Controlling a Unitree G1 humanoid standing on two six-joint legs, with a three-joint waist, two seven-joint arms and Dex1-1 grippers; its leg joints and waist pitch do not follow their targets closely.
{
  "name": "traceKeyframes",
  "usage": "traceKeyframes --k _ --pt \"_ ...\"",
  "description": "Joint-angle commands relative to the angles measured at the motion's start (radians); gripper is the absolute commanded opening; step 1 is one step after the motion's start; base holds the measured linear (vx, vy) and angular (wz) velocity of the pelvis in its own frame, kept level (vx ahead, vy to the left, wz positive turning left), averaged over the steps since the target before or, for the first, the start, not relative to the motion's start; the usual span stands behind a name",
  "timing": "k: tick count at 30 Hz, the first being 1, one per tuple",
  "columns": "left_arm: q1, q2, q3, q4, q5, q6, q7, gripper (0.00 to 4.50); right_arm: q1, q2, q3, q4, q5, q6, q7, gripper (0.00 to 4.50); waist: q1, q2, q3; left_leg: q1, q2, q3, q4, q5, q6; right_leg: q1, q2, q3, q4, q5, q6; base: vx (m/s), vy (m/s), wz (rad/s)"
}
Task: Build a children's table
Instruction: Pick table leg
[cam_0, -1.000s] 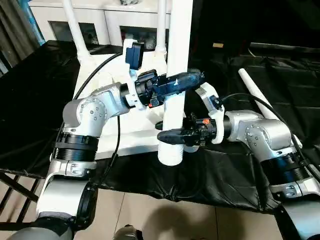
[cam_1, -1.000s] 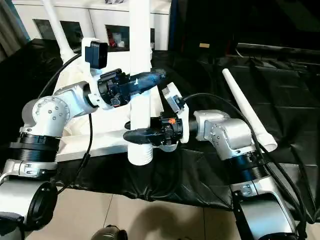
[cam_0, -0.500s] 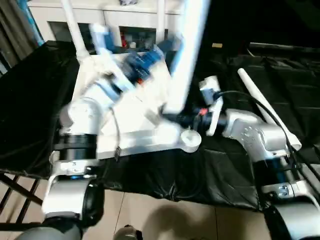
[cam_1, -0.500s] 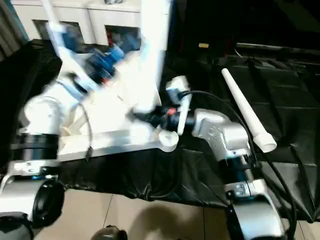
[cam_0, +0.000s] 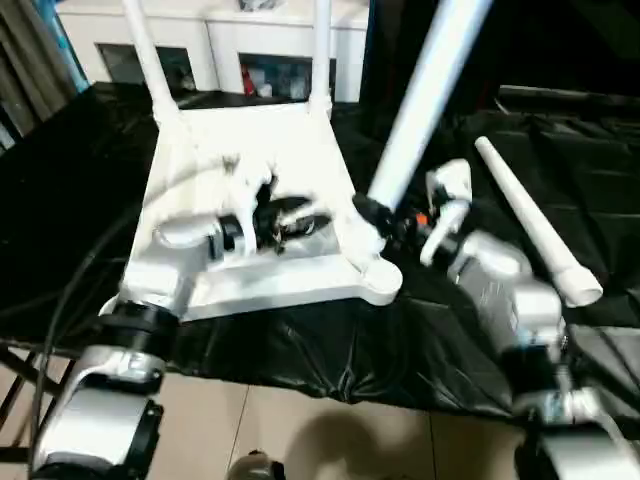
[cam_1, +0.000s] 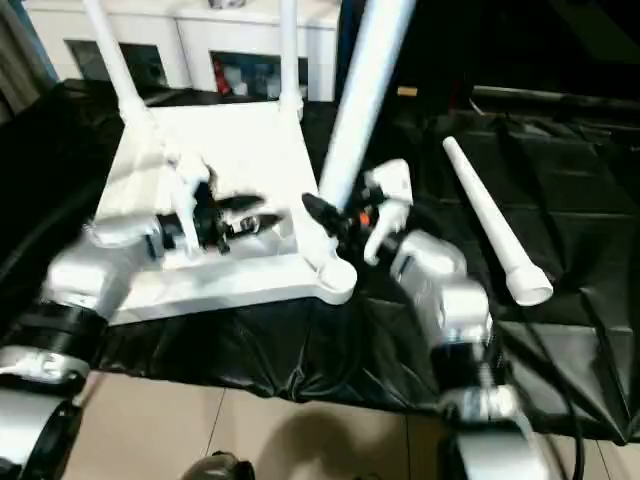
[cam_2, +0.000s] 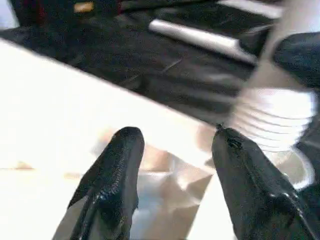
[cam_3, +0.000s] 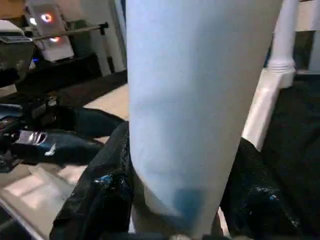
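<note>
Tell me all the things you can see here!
tabletop: one, white, upside down on the black cloth.
fitted legs: two, white, standing up from the tabletop's far corners.
held leg: one, white, leaning over the near right corner socket, in the right gripper.
loose leg: one, white, lying on the cloth to the right.
cloth: one, black, under everything.
cabinet: one, white, behind.
left gripper: black fingers open over the tabletop.
right gripper: black fingers around the held leg.

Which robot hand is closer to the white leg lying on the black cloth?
Right. The right gripper, holding a tilted leg, sits beside the loose leg; the left gripper is farther off, over the tabletop.
</note>
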Motion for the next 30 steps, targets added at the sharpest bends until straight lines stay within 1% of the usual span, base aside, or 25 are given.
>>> traceKeyframes --k 1,2,3,4,5,6,9,10,11,12,13,14,15,16,17,18,19,20,22,23,25,26,27,29,30 --pt "-0.009 -0.001 -0.002 0.006 0.022 -0.017 0.017 2.55 0.002 0.002 -0.003 -0.022 -0.010 -0.024 -0.007 1.88 -0.007 0.004 -0.089 0.031 0.052 -0.032 -0.080 -0.210 -0.023 0.056 -0.066 0.046 -0.068 -0.132 -0.208 0.000 0.000 0.00" --pt "-0.005 -0.008 0.001 0.003 0.021 -0.024 0.024 2.55 0.012 -0.003 0.008 -0.027 -0.019 -0.028 -0.003 1.88 -0.007 0.004 -0.089 0.031 0.052 -0.032 -0.080 -0.210 -0.023 0.056 -0.066 0.046 -0.068 -0.132 -0.208 0.000 0.000 0.00" --pt "-0.009 -0.018 0.010 0.008 0.018 -0.037 0.040 2.55 0.021 -0.006 0.019 -0.027 -0.031 -0.043 -0.004 1.88 -0.010 0.004 -0.089 0.030 0.053 -0.031 -0.079 -0.207 -0.017 0.056 -0.065 0.046 -0.068 -0.124 -0.216 0.000 0.000 0.00" --pt "-0.022 -0.030 0.028 0.022 0.008 -0.035 0.065 2.55 0.028 -0.003 0.022 -0.026 -0.033 -0.047 -0.005 1.88 -0.013 0.002 -0.088 0.029 0.052 -0.030 -0.079 -0.208 -0.013 0.056 -0.065 0.046 -0.067 -0.120 -0.221 0.000 0.000 0.00" --pt "-0.022 -0.030 0.028 0.022 0.008 -0.035 0.065 2.55 0.028 -0.003 0.022 -0.026 -0.033 -0.047 -0.005 1.88 -0.012 0.003 -0.088 0.030 0.051 -0.029 -0.077 -0.208 -0.010 0.056 -0.065 0.046 -0.069 -0.119 -0.223 0.000 0.000 0.00" --pt "-0.031 -0.032 0.030 0.032 0.012 -0.037 0.076 2.55 0.031 -0.001 0.024 -0.025 -0.035 -0.052 -0.006 1.88 -0.014 0.001 -0.088 0.027 0.051 -0.031 -0.078 -0.204 -0.004 0.059 -0.066 0.045 -0.068 -0.120 -0.225 0.000 0.000 0.00" --pt "-0.004 -0.008 -0.023 0.005 0.029 -0.033 -0.020 2.55 0.037 0.001 0.029 -0.030 -0.043 -0.057 -0.013 1.88 -0.021 0.001 -0.088 0.026 0.050 -0.032 -0.078 -0.197 0.004 0.059 -0.066 0.046 -0.070 -0.132 -0.224 0.000 0.000 0.00" --pt "0.035 0.011 -0.046 -0.058 -0.002 0.014 -0.117 2.55 0.040 -0.002 0.029 -0.033 -0.046 -0.054 -0.016 1.88 -0.022 0.003 -0.088 0.028 0.053 -0.032 -0.080 -0.191 0.002 0.059 -0.068 0.046 -0.067 -0.132 -0.231 0.000 0.000 0.00" --pt "0.052 0.022 -0.058 -0.088 -0.014 0.036 -0.157 2.55 0.041 -0.005 0.028 -0.034 -0.047 -0.052 -0.016 1.88 -0.025 0.003 -0.087 0.026 0.054 -0.032 -0.081 -0.190 0.005 0.058 -0.066 0.046 -0.067 -0.130 -0.234 0.000 0.000 0.00" --pt "0.059 0.028 -0.064 -0.100 -0.016 0.044 -0.172 2.55 0.041 -0.006 0.028 -0.034 -0.048 -0.051 -0.016 1.88 -0.029 0.000 -0.086 0.027 0.054 -0.030 -0.080 -0.192 0.006 0.056 -0.066 0.047 -0.064 -0.126 -0.243 0.000 0.000 0.00" --pt "0.073 0.041 -0.080 -0.123 -0.019 0.057 -0.203 2.55 0.042 -0.009 0.026 -0.033 -0.052 -0.047 -0.022 1.88 -0.032 0.001 -0.085 0.029 0.053 -0.028 -0.080 -0.201 0.008 0.053 -0.064 0.047 -0.069 -0.139 -0.244 0.000 0.000 0.00" --pt "0.086 0.052 -0.095 -0.142 -0.022 0.074 -0.230 2.55 0.042 -0.011 0.026 -0.033 -0.052 -0.044 -0.021 1.88 -0.032 0.001 -0.084 0.029 0.054 -0.029 -0.081 -0.208 0.007 0.054 -0.065 0.047 -0.069 -0.151 -0.241 0.000 0.000 0.00" --pt "0.098 0.062 -0.109 -0.156 -0.024 0.080 -0.256 2.55 0.042 -0.013 0.025 -0.032 -0.052 -0.043 -0.020 1.88 -0.034 0.002 -0.083 0.032 0.055 -0.029 -0.083 -0.227 0.001 0.051 -0.065 0.048 -0.072 -0.178 -0.237 0.000 0.000 0.00" --pt "0.105 0.066 -0.118 -0.161 -0.025 0.085 -0.275 2.55 0.042 -0.014 0.024 -0.031 -0.050 -0.042 -0.018 1.88 -0.035 0.004 -0.080 0.032 0.054 -0.030 -0.085 -0.244 -0.006 0.051 -0.064 0.048 -0.074 -0.202 -0.231 0.000 0.000 0.00" --pt "0.106 0.066 -0.124 -0.157 -0.021 0.081 -0.280 2.55 0.041 -0.014 0.023 -0.031 -0.048 -0.039 -0.016 1.88 -0.037 0.002 -0.080 0.033 0.054 -0.030 -0.086 -0.253 -0.010 0.051 -0.064 0.048 -0.076 -0.212 -0.228 0.000 0.000 0.00" --pt "0.099 0.062 -0.133 -0.126 0.004 0.053 -0.271 2.55 0.040 -0.014 0.024 -0.029 -0.044 -0.036 -0.016 1.88 -0.037 0.001 -0.079 0.035 0.054 -0.029 -0.086 -0.266 -0.015 0.049 -0.064 0.049 -0.080 -0.228 -0.222 0.000 0.000 0.00" --pt "0.095 0.060 -0.137 -0.112 0.015 0.041 -0.266 2.27 0.039 -0.015 0.024 -0.029 -0.043 -0.036 -0.015 1.88 -0.038 0.002 -0.079 0.034 0.054 -0.031 -0.087 -0.269 -0.017 0.050 -0.064 0.050 -0.079 -0.232 -0.216 0.000 0.000 0.00" --pt "0.090 0.058 -0.143 -0.094 0.028 0.030 -0.263 2.20 0.039 -0.015 0.025 -0.029 -0.041 -0.033 -0.014 1.88 -0.038 0.002 -0.079 0.034 0.054 -0.031 -0.087 -0.269 -0.018 0.050 -0.065 0.050 -0.079 -0.232 -0.213 0.000 0.000 0.00" --pt "0.078 0.057 -0.154 -0.058 0.054 0.001 -0.265 2.20 0.040 -0.015 0.029 -0.032 -0.041 -0.030 -0.008 1.88 -0.039 0.001 -0.081 0.032 0.052 -0.031 -0.087 -0.260 -0.019 0.052 -0.065 0.050 -0.080 -0.221 -0.207 0.000 0.000 0.00" --pt "0.075 0.059 -0.159 -0.053 0.061 0.001 -0.274 2.14 0.041 -0.015 0.030 -0.034 -0.041 -0.028 -0.007 1.88 -0.040 0.001 -0.081 0.032 0.053 -0.031 -0.087 -0.256 -0.018 0.052 -0.065 0.050 -0.078 -0.213 -0.207 0.000 0.000 0.00" --pt "0.067 0.065 -0.173 -0.036 0.078 -0.005 -0.287 1.83 0.042 -0.016 0.033 -0.038 -0.041 -0.025 -0.004 1.88 -0.041 0.002 -0.083 0.031 0.052 -0.031 -0.085 -0.232 -0.009 0.053 -0.064 0.050 -0.076 -0.180 -0.216 0.000 0.000 0.00" --pt "0.063 0.067 -0.178 -0.029 0.085 -0.007 -0.288 1.79 0.042 -0.016 0.034 -0.039 -0.042 -0.024 -0.004 1.88 -0.041 0.002 -0.084 0.030 0.052 -0.030 -0.083 -0.226 -0.007 0.055 -0.065 0.050 -0.074 -0.170 -0.219 0.000 0.000 0.00" --pt "0.058 0.071 -0.185 -0.018 0.093 -0.017 -0.292 1.76 0.042 -0.017 0.035 -0.039 -0.040 -0.021 -0.001 1.88 -0.040 0.005 -0.084 0.030 0.052 -0.031 -0.083 -0.221 -0.003 0.054 -0.065 0.050 -0.073 -0.158 -0.224 0.000 0.000 0.00" --pt "0.040 0.077 -0.198 0.024 0.111 -0.043 -0.299 1.68 0.042 -0.019 0.040 -0.041 -0.039 -0.017 0.005 1.88 -0.041 0.005 -0.083 0.032 0.051 -0.030 -0.084 -0.231 -0.003 0.053 -0.064 0.049 -0.075 -0.165 -0.226 0.000 0.000 0.00" --pt "0.038 0.078 -0.199 0.028 0.113 -0.045 -0.301 1.52 0.042 -0.019 0.040 -0.042 -0.039 -0.016 0.005 1.88 -0.041 0.006 -0.083 0.032 0.052 -0.030 -0.084 -0.243 -0.007 0.053 -0.064 0.049 -0.075 -0.173 -0.227 0.000 0.000 0.00"
